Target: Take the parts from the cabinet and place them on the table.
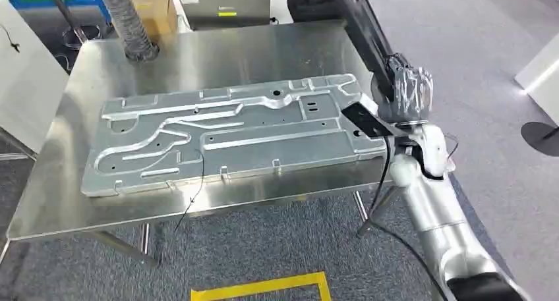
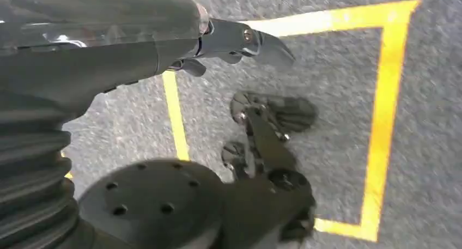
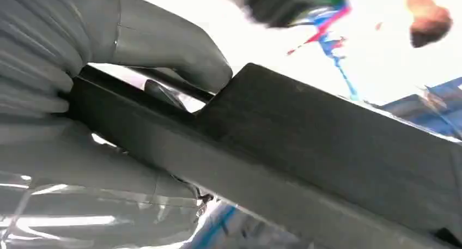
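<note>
The right hand (image 1: 410, 90) grips a long black flat bar (image 1: 356, 31) beside the steel table (image 1: 59, 202); the left hand (image 2: 163, 47) hangs with fingers apart, holding nothing, over yellow-taped grey carpet (image 2: 381, 96).

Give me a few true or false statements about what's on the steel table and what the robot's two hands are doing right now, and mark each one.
1. The right hand grips a long black bar. True.
2. A big grey metal plate lies flat on the steel table. True.
3. The left hand holds a small metal part. False: it holds nothing and hangs over grey carpet with yellow tape.
4. The black bar lies flat on the metal plate. False: it is held up, slanting away over the table's far right corner.
5. A ribbed grey hose comes down at the table's far left. True.
</note>
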`<state>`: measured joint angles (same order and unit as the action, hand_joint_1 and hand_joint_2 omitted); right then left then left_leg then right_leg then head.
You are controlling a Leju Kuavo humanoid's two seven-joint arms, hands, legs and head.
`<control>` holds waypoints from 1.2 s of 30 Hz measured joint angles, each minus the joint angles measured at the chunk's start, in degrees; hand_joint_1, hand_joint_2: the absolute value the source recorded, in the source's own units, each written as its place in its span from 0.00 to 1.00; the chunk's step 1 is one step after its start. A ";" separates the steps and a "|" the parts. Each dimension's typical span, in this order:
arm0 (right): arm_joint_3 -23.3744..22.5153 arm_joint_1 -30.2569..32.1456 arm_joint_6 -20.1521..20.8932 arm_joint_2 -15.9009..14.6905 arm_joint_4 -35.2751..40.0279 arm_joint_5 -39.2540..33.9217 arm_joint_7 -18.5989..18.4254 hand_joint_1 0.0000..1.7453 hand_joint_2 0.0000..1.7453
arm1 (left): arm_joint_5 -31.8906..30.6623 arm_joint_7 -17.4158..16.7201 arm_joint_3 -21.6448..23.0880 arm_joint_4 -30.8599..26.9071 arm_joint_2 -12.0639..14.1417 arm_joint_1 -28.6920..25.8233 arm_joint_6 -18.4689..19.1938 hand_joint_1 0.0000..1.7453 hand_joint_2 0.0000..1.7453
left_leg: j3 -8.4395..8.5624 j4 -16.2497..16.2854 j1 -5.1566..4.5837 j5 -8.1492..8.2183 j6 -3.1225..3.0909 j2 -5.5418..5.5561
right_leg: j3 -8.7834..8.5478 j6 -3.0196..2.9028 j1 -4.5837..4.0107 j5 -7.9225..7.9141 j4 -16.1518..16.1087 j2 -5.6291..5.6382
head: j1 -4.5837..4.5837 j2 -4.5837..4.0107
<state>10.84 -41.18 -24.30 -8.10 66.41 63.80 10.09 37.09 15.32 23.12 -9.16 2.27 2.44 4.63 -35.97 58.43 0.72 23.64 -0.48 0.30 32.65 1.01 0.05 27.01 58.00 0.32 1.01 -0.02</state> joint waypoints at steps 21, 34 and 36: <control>30.12 -20.03 5.31 11.21 -44.01 22.45 3.68 1.00 1.00 | -1.79 2.62 2.86 0.00 -0.04 0.99 -1.20 0.00 1.00 | -7.82 17.99 0.08 8.74 2.48 0.13 | 2.45 -2.59 0.17 -2.24 0.09 -0.10 | 0.00 0.02; 30.23 -17.37 -0.94 13.81 -45.91 15.61 8.72 0.00 0.00 | -2.58 4.81 4.22 0.00 0.20 0.97 -3.72 0.00 1.00 | 0.53 -0.79 0.12 -0.24 -0.35 0.05 | 6.18 0.17 0.01 4.68 10.41 -0.02 | 0.00 0.00; 29.75 -16.60 -1.68 13.81 -46.22 13.99 9.86 0.00 0.00 | -2.62 5.20 4.26 0.00 0.22 0.93 -3.43 0.00 1.00 | 0.55 -0.75 0.10 -0.17 -0.44 0.04 | 10.20 0.50 0.28 7.16 18.41 -0.02 | 0.00 0.00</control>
<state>40.59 -57.77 -25.99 5.70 20.20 77.79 19.95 34.47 20.52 27.39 -9.16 2.49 3.38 1.20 -35.42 57.68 0.82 23.47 -0.91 0.34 42.85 1.51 0.33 34.18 76.41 0.29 1.01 -0.02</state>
